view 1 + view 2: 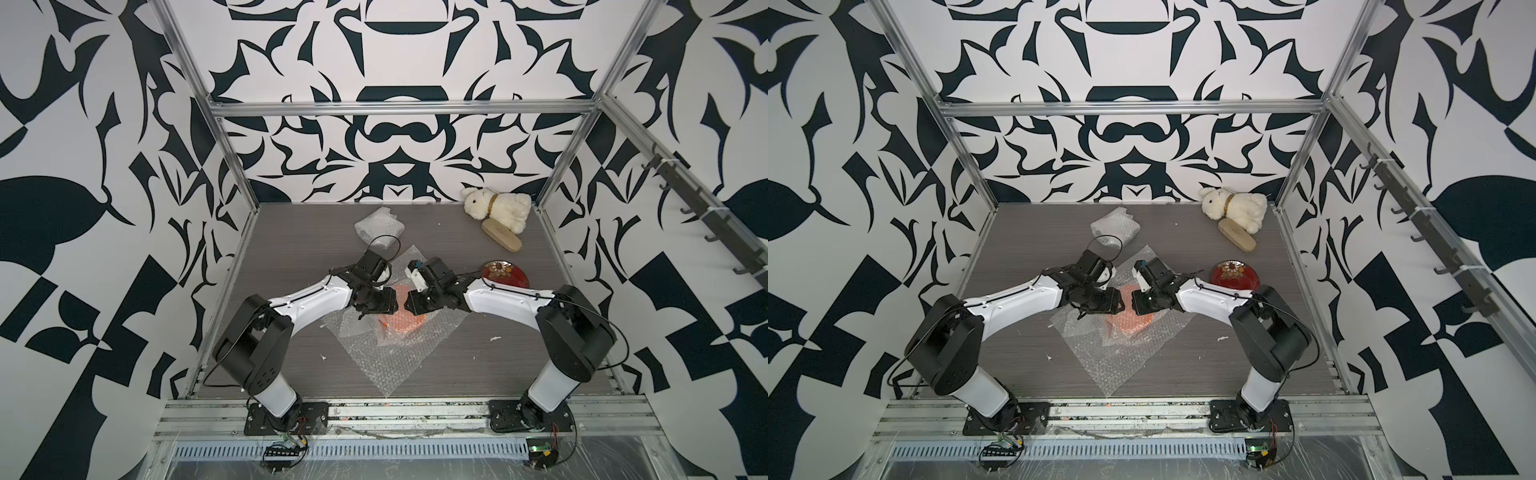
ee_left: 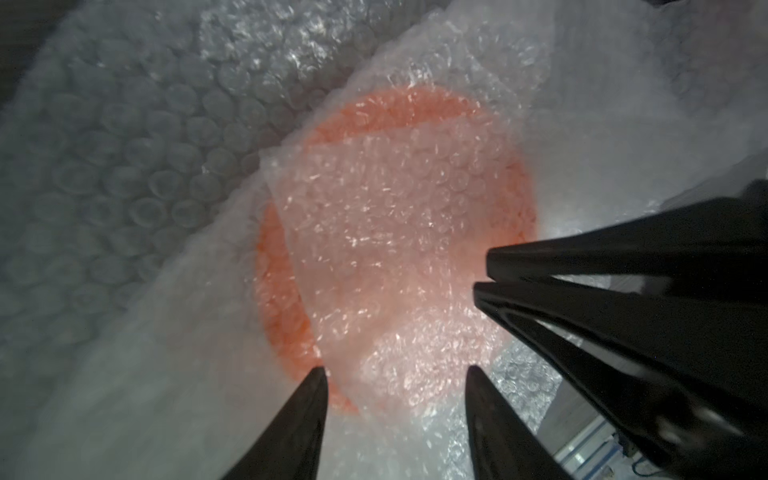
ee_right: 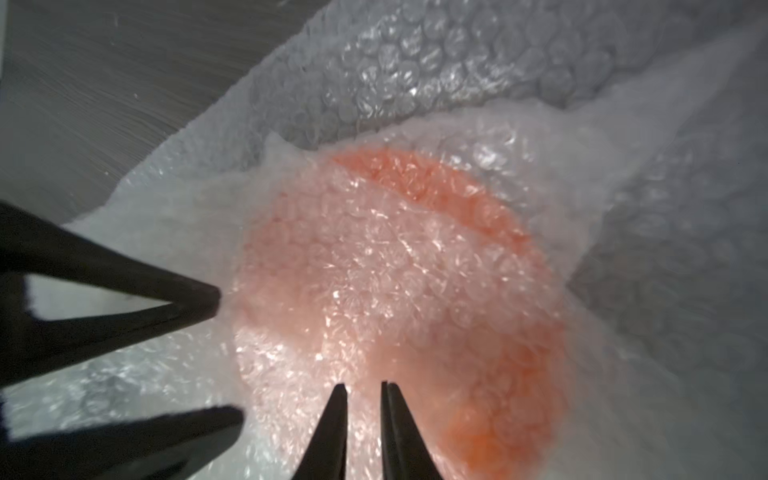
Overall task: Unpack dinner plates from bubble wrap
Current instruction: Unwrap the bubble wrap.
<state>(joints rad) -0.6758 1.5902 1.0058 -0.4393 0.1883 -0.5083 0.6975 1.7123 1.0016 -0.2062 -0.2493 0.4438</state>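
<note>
Left wrist: orange plate (image 2: pixel 390 241) below end effector (image 2: pixel 395 369)

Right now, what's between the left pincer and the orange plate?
Bubble wrap: a folded flap covers the plate below the left pincer, clearest in the left wrist view.

No legible text, label, brand or number anywhere

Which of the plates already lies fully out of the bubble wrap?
The dark red floral plate, bare on the table; the orange plate lies covered by bubble wrap.
</note>
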